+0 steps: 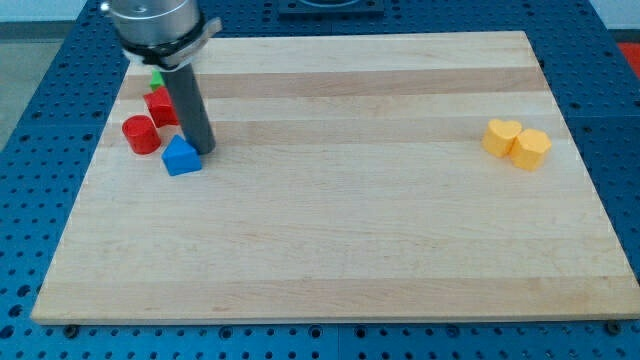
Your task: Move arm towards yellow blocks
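Blue triangular block (181, 158) touches my tip (204, 150); two yellow blocks (517, 142) sit edge to edge; pincer unseen, perhaps none.

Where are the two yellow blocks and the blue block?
yellow heart-shaped block (502, 136), camera view, top face
yellow hexagonal block (531, 147), camera view, top face
blue triangular block (181, 157), camera view, front face

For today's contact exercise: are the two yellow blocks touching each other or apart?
Touching. The yellow heart-shaped block and the other yellow block sit edge to edge, no board between them. My tip is far off, by the blue block.
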Controlling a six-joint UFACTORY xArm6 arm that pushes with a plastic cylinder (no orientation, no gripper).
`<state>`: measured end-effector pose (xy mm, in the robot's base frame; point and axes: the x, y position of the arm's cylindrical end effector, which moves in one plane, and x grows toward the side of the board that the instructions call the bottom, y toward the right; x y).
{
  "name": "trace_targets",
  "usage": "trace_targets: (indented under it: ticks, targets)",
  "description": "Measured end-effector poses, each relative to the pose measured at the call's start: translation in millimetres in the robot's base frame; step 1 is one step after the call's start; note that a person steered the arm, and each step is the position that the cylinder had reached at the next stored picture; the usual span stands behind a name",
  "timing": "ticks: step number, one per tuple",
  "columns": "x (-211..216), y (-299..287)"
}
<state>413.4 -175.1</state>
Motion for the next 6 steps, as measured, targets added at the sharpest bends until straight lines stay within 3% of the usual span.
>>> trace_targets:
  ticks: [2,3,5,6]
  targets:
    - [0,-14]
    - [-22,65]
    - [-80,316]
    - [-81,440]
